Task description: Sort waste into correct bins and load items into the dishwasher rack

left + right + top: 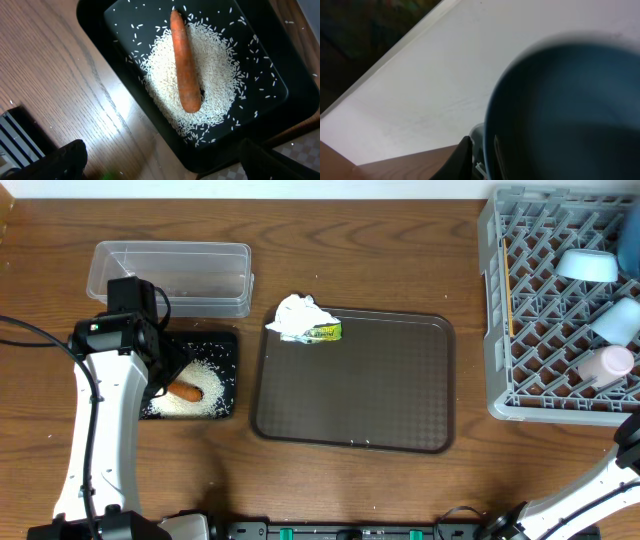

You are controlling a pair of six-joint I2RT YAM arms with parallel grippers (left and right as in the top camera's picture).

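Likely the crumpled tissue (297,315), light, soft and squashy, wants a pinch on its raised top from the left hand (167,162), hanging wide open and empty.

Bench (380,240): mid-brown, streaked wood grain.
Shallow tray (228,345), left of frame: black, speckled with stray white grains. Rice heap (205,398) white; carrot (185,390) orange.
Tub (170,265), upper left: clear, colourless.
Serving tray (355,385), centre: dark brown, fine stippled texture.
Tissue (298,315) white; wrapper (325,332) yellow-green.
Rack (495,310), right: grey, diagonal lattice.
Small bowl (587,265) light blue; cup (605,365) white with a pinkish cast; chopsticks (507,285) pale wood.
Right wrist view: large bowl (570,110) dark teal-blue.
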